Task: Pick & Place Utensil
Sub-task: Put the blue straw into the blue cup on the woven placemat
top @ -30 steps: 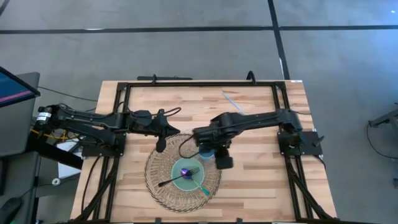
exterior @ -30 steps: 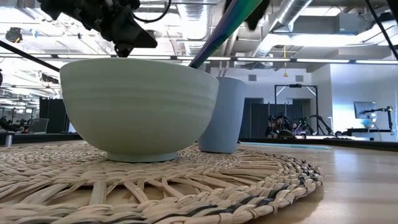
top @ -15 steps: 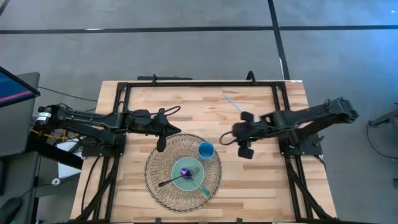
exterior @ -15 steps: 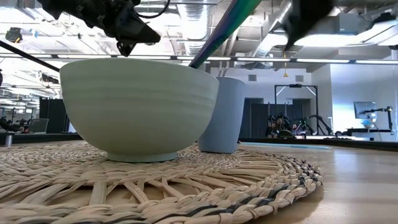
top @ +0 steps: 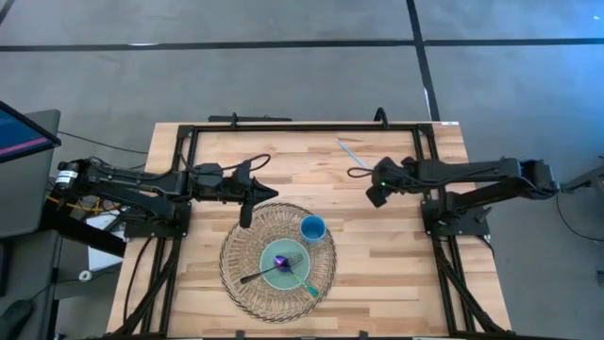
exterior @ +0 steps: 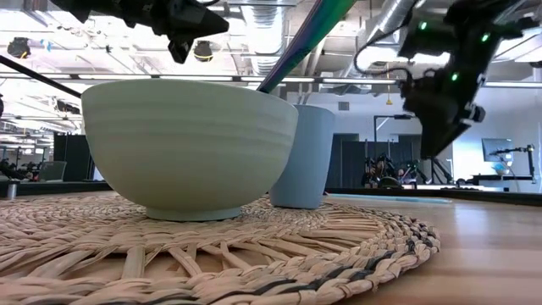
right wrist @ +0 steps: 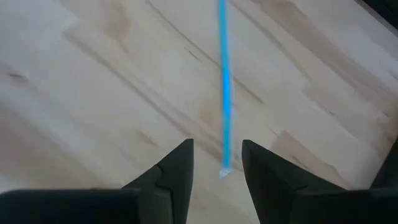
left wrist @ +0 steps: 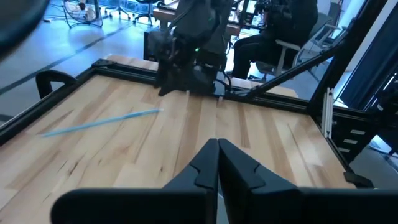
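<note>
Low view, woven mat [exterior: 254, 246], wooden table [exterior: 483, 254], ceiling pipes [exterior: 381, 34]

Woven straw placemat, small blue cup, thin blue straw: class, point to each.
Woven straw placemat [top: 236, 283], high view, bare left edge.
Small blue cup [top: 312, 228], high view, centre of its opening.
Thin blue straw [right wrist: 224, 74], right wrist view, mid-length.
</note>
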`<state>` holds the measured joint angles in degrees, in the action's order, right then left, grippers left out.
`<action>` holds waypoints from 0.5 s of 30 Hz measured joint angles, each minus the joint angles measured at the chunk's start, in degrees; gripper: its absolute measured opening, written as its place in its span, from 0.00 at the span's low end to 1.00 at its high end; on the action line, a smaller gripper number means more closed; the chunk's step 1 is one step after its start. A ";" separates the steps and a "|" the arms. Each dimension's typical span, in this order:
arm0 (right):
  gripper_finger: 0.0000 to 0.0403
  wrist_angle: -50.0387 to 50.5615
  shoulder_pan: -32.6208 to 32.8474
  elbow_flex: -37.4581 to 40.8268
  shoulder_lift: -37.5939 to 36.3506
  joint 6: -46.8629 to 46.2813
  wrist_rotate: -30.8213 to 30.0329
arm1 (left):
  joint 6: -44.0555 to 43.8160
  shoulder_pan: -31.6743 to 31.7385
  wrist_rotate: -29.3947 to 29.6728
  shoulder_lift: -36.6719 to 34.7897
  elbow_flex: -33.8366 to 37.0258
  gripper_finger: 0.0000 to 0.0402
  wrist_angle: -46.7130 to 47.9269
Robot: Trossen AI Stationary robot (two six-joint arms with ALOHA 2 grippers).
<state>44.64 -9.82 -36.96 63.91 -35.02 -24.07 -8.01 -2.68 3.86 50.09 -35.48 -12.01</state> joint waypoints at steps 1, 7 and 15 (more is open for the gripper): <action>0.32 -0.80 -1.01 0.43 0.78 0.61 0.02 | 0.00 0.00 0.00 0.00 0.00 0.03 0.00; 0.31 -3.39 -4.28 1.06 7.27 1.12 0.67 | 0.00 0.00 0.00 0.00 0.00 0.03 -0.06; 0.29 -8.40 -6.96 1.09 13.62 3.25 2.72 | 0.00 0.00 -0.02 0.00 0.00 0.03 -0.04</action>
<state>36.24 -16.78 -35.88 77.54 -31.77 -21.34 -8.01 -2.68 3.84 50.09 -35.48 -12.05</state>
